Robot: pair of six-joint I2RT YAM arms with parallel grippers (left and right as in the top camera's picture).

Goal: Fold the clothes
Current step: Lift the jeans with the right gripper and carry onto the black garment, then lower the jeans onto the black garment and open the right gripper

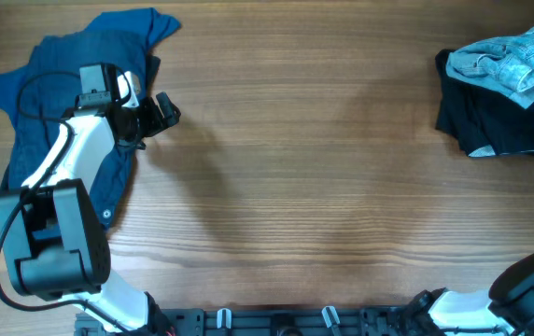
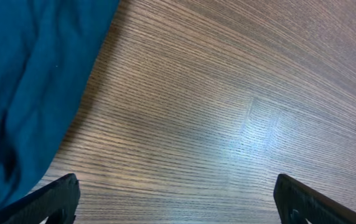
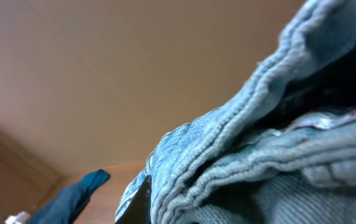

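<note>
A blue shirt point(image 1: 57, 103) lies crumpled at the table's far left and fills the left edge of the left wrist view point(image 2: 22, 93). My left gripper point(image 1: 162, 112) is open and empty, over bare wood just right of the shirt's edge; both fingertips show in its wrist view point(image 2: 177, 199). My right gripper holds a light denim garment point(image 1: 519, 51) up over a dark garment point(image 1: 491, 121) at the far right. Denim point(image 3: 246, 155) fills the lower right part of the right wrist view, folded around one dark finger point(image 3: 137, 200). The right gripper itself just shows at the overhead view's right edge.
The wooden table point(image 1: 323, 168) spreads between the two piles. The right arm's base point(image 1: 528, 280) sits at the bottom right corner. The left arm point(image 1: 62, 215) reaches over the shirt's lower part.
</note>
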